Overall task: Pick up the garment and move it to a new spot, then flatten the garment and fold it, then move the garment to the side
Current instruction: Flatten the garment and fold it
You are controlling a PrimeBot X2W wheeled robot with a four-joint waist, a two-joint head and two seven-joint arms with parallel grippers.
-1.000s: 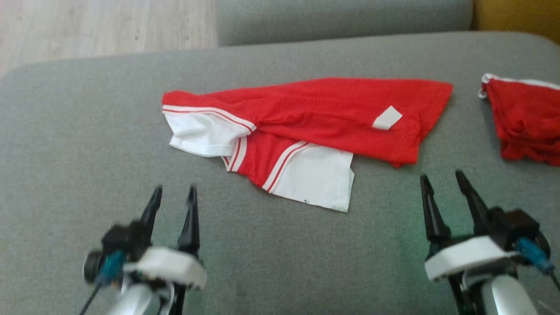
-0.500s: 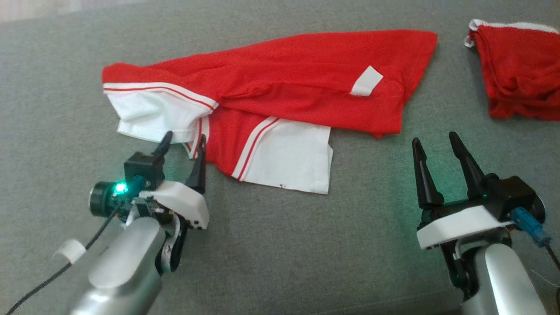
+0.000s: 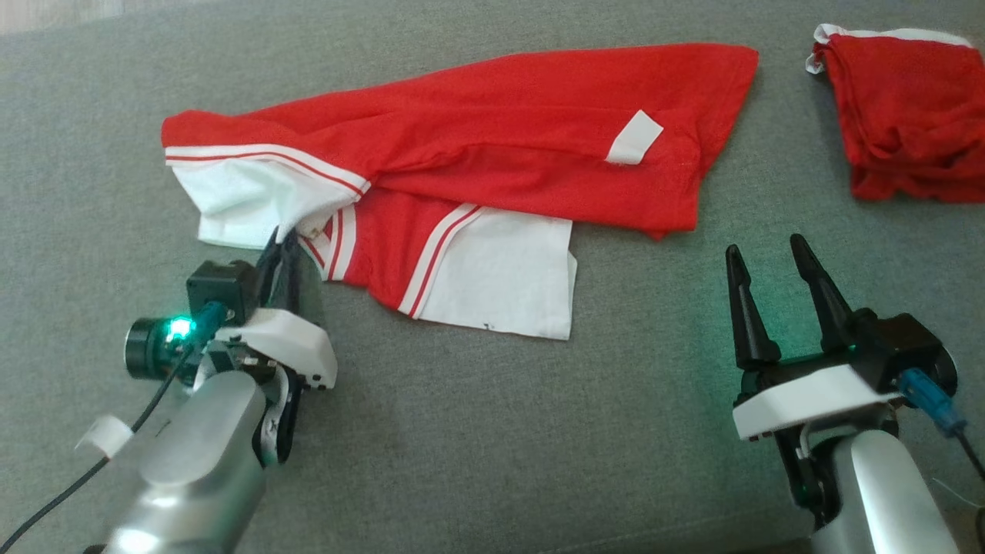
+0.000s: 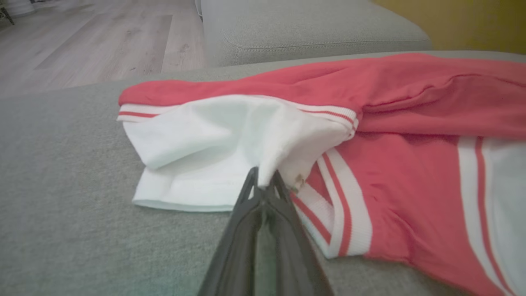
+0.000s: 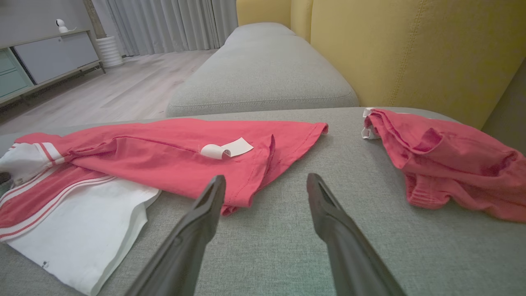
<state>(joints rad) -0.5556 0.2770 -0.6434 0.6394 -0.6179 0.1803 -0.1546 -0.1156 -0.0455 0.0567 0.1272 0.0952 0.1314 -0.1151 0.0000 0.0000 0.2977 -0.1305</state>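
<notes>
The garment (image 3: 492,146) is a red shirt with white, red-striped sleeves, lying crumpled across the grey sofa cushion (image 3: 539,431). My left gripper (image 3: 283,242) is at its left white sleeve, shut on a pinch of the white fabric. The left wrist view shows the fingertips (image 4: 263,181) closed together with the sleeve (image 4: 230,139) bunched up between them. My right gripper (image 3: 766,250) hovers open near the cushion's front right, short of the garment's red hem (image 5: 246,193), with nothing between its fingers (image 5: 266,181).
A second crumpled red garment (image 3: 900,108) lies at the far right of the cushion. A yellow backrest (image 5: 411,49) rises behind it. Another grey cushion (image 5: 263,78) and wooden floor (image 4: 82,41) lie beyond the far edge.
The camera tilted down. My left gripper reached forward to the white sleeve and closed on it. The right gripper stayed open in place.
</notes>
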